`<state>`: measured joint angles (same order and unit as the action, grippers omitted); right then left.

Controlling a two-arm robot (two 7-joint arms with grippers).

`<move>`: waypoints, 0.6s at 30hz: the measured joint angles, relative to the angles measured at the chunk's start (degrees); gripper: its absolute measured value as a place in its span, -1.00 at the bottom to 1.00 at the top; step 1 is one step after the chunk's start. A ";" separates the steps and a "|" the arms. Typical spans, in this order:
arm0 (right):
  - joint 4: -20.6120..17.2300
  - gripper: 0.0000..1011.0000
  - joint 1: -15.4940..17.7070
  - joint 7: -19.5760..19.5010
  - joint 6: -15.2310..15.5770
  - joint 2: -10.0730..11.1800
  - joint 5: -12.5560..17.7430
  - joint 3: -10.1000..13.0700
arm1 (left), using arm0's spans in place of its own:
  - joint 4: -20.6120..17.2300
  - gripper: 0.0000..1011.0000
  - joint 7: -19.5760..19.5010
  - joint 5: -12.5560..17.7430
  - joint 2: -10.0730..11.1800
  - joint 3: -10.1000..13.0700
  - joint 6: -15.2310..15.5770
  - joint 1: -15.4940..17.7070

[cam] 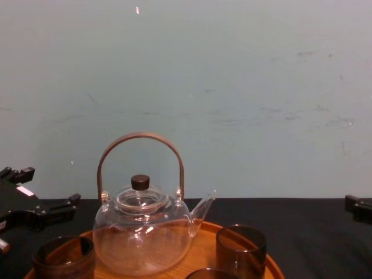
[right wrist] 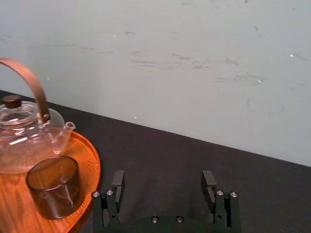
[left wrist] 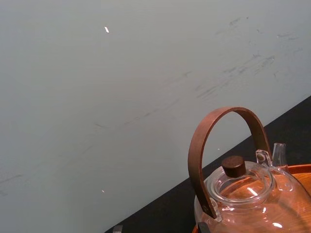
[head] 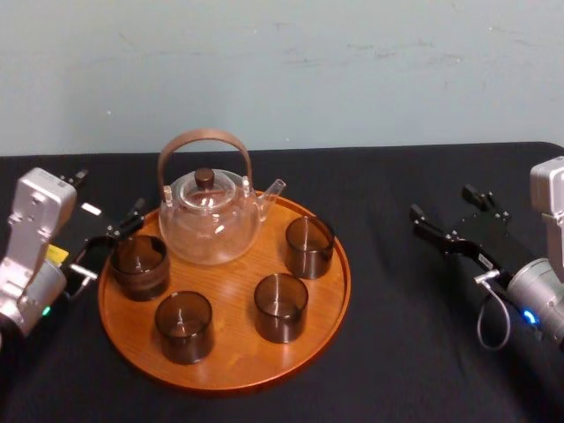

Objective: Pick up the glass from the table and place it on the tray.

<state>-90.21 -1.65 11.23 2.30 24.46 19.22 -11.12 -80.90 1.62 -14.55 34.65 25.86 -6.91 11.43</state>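
Watching from across the room, I take the dark glass (head: 139,264) nearest the left tool (head: 107,247) to be the one placed. It sits on the tray (head: 229,370), just inside the rim on the robot's left and beside the clear teapot (head: 210,216), with three more glasses (head: 280,307) farther in. The left tool's fingers are apart at the glass's outer side; I cannot tell whether either finger touches its wall.

By my reckoning the placing is done, bar the backing away. To do that well, the tool should hold its fingers wide and back away outward over the tabletop (head: 423,335). It must not drag a finger along the glass or catch the tray's rim. A nudge could slide the glass into the teapot or tip it over the edge, and a small lift first would clear the rim.

The glass stands upright, mouth to the ceiling and base flat on the wood. It is a squat cylinder with its axis straight up and down, and no handle to give it a facing.

The right tool (right wrist: 163,177) hangs with its fingers apart above the tabletop, well to the right of the tray.
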 joint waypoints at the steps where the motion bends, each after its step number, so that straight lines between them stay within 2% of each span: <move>1: 0.22 0.98 -0.06 -0.16 0.03 -0.26 -0.12 0.11 | 0.00 0.98 0.00 0.00 0.00 0.00 0.00 0.00; 5: 1.06 0.98 -0.27 -0.90 0.19 -1.32 -0.71 0.59 | 0.00 0.98 0.00 0.00 0.00 0.00 0.00 0.00; 18: 0.87 0.98 -0.28 -0.72 0.30 -0.98 -0.65 0.43 | 0.00 0.98 0.00 0.00 0.00 0.00 0.00 0.00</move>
<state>-89.34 -1.93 10.50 2.60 23.48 18.57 -10.69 -80.90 1.62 -14.55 34.64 25.86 -6.91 11.43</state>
